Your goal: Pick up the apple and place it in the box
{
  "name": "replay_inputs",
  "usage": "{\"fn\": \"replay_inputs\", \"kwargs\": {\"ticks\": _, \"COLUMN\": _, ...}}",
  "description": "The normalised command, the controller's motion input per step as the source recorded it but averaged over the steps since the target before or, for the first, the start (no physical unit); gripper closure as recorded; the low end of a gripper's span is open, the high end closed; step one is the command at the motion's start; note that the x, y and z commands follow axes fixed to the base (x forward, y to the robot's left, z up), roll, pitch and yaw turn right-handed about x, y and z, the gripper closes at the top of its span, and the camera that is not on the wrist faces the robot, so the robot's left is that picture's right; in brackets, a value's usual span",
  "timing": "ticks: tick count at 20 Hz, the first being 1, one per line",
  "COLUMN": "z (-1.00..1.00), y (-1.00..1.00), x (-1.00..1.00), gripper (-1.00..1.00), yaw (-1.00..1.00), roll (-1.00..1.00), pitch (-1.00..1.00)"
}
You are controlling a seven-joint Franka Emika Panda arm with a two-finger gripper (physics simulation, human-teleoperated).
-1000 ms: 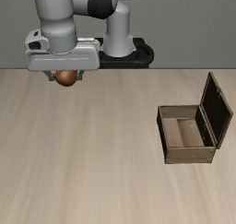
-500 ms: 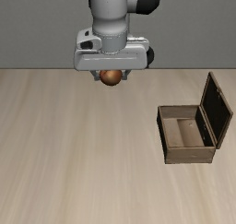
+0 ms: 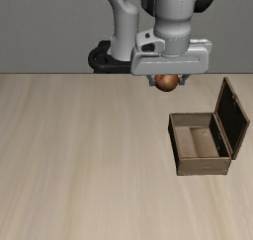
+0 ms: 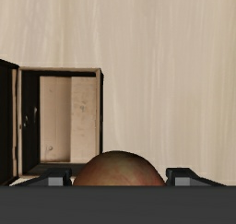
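Note:
The apple, reddish brown and round, hangs in the air under my gripper, which is shut on it well above the wooden table. In the wrist view the apple bulges up between my two fingertips. The box is a dark wooden case with its lid standing open at the exterior view's right. It rests on the table forward and to the right of the apple. From the wrist, the box's pale open inside shows just beyond the apple and off to one side.
The light wooden table stretches wide to the exterior view's left of the box. The robot's black base stands at the table's far edge, behind the arm.
My arm has swept from the exterior view's left to its right, carrying the apple held at the same height, and is now close to the box.

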Motion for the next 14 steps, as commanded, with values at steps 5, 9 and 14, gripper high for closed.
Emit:
{"fn": "replay_inputs", "kwargs": {"ticks": 5, "z": 0.00, "y": 1.00, "x": 0.00, "gripper": 1.00, "yaw": 0.00, "roll": 0.00, "pitch": 0.00}}
{"fn": "replay_inputs", "kwargs": {"ticks": 9, "z": 0.00, "y": 0.75, "x": 0.00, "gripper": -1.00, "yaw": 0.00, "roll": 0.00, "pitch": 0.00}}
{"fn": "replay_inputs", "kwargs": {"ticks": 14, "z": 0.00, "y": 0.00, "x": 0.00, "gripper": -1.00, "yaw": 0.00, "roll": 0.00, "pitch": 0.00}}
